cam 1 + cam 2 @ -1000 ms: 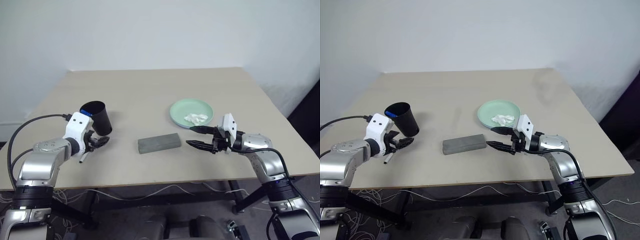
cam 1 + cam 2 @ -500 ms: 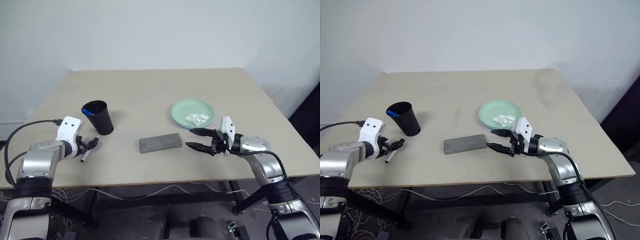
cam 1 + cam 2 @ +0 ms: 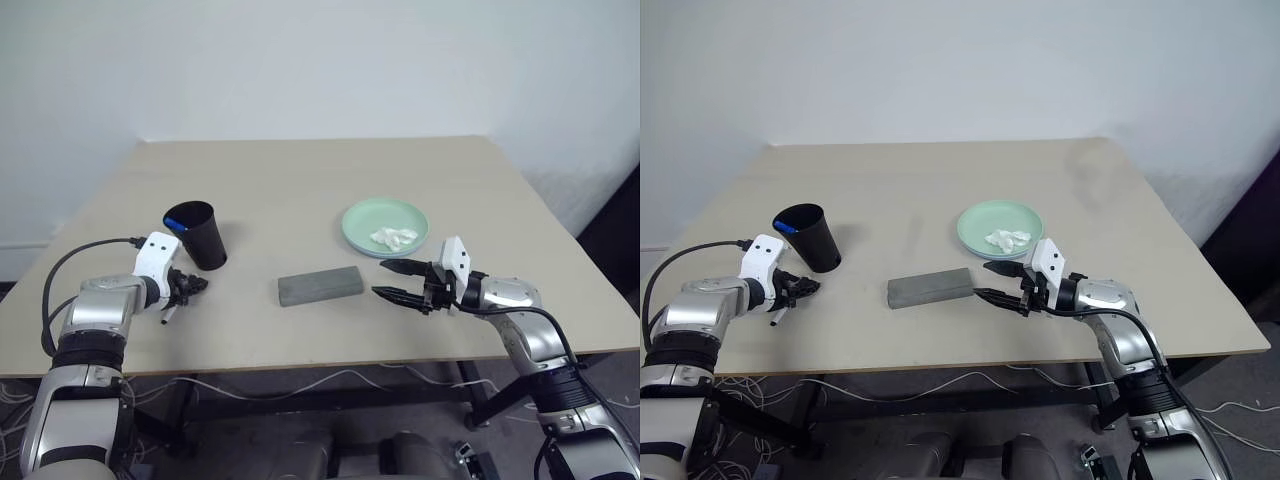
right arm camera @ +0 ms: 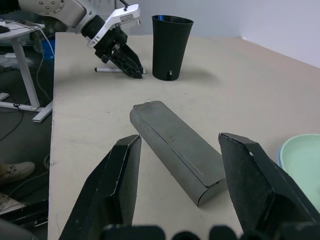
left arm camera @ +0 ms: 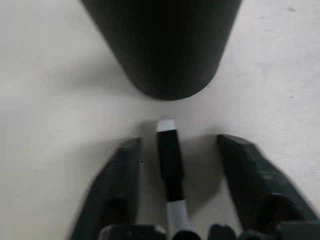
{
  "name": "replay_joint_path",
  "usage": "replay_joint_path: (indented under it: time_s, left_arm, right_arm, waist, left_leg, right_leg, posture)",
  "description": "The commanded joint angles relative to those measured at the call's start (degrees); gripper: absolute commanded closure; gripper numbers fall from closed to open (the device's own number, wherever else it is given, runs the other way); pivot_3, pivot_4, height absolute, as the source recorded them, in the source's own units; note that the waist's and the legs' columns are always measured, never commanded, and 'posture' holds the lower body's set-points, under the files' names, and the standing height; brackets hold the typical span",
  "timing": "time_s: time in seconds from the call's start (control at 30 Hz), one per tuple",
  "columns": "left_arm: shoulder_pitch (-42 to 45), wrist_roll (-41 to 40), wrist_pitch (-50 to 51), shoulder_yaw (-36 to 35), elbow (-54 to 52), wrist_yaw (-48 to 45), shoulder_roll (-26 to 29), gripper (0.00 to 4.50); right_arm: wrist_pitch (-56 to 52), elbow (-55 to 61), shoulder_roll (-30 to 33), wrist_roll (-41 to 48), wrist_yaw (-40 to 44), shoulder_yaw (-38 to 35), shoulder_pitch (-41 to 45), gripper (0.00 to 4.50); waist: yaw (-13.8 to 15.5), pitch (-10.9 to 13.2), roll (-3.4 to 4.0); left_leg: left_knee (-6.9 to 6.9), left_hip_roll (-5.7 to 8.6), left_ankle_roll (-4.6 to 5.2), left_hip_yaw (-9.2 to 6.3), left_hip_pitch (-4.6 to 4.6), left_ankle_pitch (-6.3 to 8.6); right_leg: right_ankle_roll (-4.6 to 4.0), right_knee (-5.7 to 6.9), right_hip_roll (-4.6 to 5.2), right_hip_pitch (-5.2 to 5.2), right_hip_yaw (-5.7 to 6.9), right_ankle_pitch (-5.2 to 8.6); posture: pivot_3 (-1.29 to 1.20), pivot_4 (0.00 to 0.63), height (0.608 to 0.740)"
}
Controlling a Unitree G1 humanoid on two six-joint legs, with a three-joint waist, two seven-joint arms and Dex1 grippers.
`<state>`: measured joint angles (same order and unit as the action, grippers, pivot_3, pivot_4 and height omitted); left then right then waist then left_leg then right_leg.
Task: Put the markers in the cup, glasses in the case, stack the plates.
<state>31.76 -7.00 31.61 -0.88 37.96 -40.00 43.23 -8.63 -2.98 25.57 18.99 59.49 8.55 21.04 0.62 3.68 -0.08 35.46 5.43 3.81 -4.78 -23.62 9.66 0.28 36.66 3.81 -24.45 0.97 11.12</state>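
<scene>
Lower and nearer the bench [image 3: 300,180] than a second ago, the left gripper [image 3: 193,286] now sits with its jaws straddling the black-capped marker [image 5: 170,160], which lies flat on the bench just in front of the cup [image 3: 200,235]. In the left wrist view both fingers [image 5: 122,185] stand clear of the marker with a gap on either side, so the jaws are partly open and grip nothing. The marker's white body [image 3: 777,320] pokes out behind the gripper toward the bench's near edge.

The cup stands upright on the left part of the bench, with something blue showing inside its rim. The case [image 3: 320,287] lies closed and flat near the middle, slightly askew to the front edge. The right gripper [image 3: 393,281] hangs just beside the case's right end, jaws partly open and empty, pointing toward it; it has not shifted. Behind it, the mint green plate [image 3: 384,226] holds a crumpled white tissue [image 3: 392,238].

No lettering or brand mark can be read on the cup, case or marker.

Most of the bench is bare: the whole far half is open, and there is free room between cup and case and to the right of the plate. The marker and left gripper are near the front left edge; the right gripper is also close to the front edge.
</scene>
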Motion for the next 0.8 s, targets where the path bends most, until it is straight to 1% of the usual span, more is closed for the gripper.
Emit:
replay_joint_path:
  time_s: [0.03, 0.13, 0.3, 0.47, 0.53, 0.67, 0.8]
  left_arm:
    - [0.9, 1.6, -0.9, 0.3, 0.4, 0.0, 0.2, 3.39]
    - [0.2, 1.6, -0.8, 0.1, -0.3, -0.2, 0.3, 4.42]
    - [-2.7, 1.0, -0.1, 0.0, -6.4, -1.9, 1.0, 4.47]
    - [-8.9, -4.1, 0.6, -0.3, -23.5, -8.7, 0.4, 4.47]
    - [-10.1, -4.8, -2.1, -0.3, -28.1, -9.7, -0.5, 4.47]
    - [-7.4, -7.6, -8.8, -3.8, -29.8, -7.9, -6.0, 4.47]
    - [-1.7, -6.1, -19.4, -5.6, -24.0, -3.1, -10.6, 4.47]
  right_arm:
    - [1.0, 2.4, 0.2, -0.1, -0.6, -1.1, 0.5, 1.81]
    - [1.1, 2.2, 0.2, -0.1, -0.8, -1.0, 0.6, 1.81]
    - [1.4, 1.7, 0.2, -0.3, -0.8, -1.0, 0.8, 1.81]
    - [1.7, 1.2, -0.1, -0.6, -0.8, -0.9, 1.1, 1.81]
    - [1.8, 0.8, -0.3, -0.8, -0.8, -0.8, 1.4, 1.81]
    - [2.2, -0.1, -0.6, -1.3, -0.8, -0.8, 2.1, 1.81]
    - [2.5, -0.4, -0.8, -1.5, -1.0, -0.8, 2.4, 1.81]
  waist:
    - [0.0, 0.0, 0.00]
    - [0.0, 0.0, 0.01]
    - [-0.1, 0.0, 0.01]
    - [0.0, 0.0, 0.02]
    - [0.0, 0.0, 0.01]
    - [0.0, 0.0, 0.02]
    - [0.0, 0.0, -0.01]
  left_leg:
    - [0.00, 0.00, 0.00, 0.00, 0.00, 0.00]
    - [-0.01, 0.00, 0.00, -0.02, 0.00, 0.00]
    - [0.00, 0.00, 0.00, -0.01, 0.00, 0.00]
    - [-0.01, 0.00, 0.01, 0.02, -0.04, 0.00]
    - [-0.03, 0.00, 0.01, 0.02, -0.06, 0.00]
    - [-0.03, 0.00, 0.01, 0.02, -0.08, 0.00]
    - [-0.03, 0.00, 0.00, -0.01, -0.05, 0.00]
  right_leg:
    - [0.00, 0.01, 0.01, 0.01, 0.01, 0.00]
    - [-0.01, 0.03, 0.01, 0.01, 0.03, 0.00]
    - [0.00, -0.01, 0.01, -0.01, 0.02, 0.00]
    - [0.03, -0.17, 0.03, -0.03, 0.01, 0.02]
    - [0.05, -0.23, 0.04, -0.03, 0.02, 0.04]
    - [0.05, -0.22, 0.06, 0.03, 0.02, 0.03]
    - [0.04, -0.07, 0.05, 0.07, 0.06, 0.03]
  posture:
    - [0.00, 0.000, 0.737]
    - [0.00, 0.000, 0.737]
    - [0.00, 0.000, 0.737]
    - [0.00, 0.000, 0.737]
    - [0.00, 0.000, 0.737]
    - [0.00, 0.000, 0.737]
    - [0.00, 0.000, 0.737]
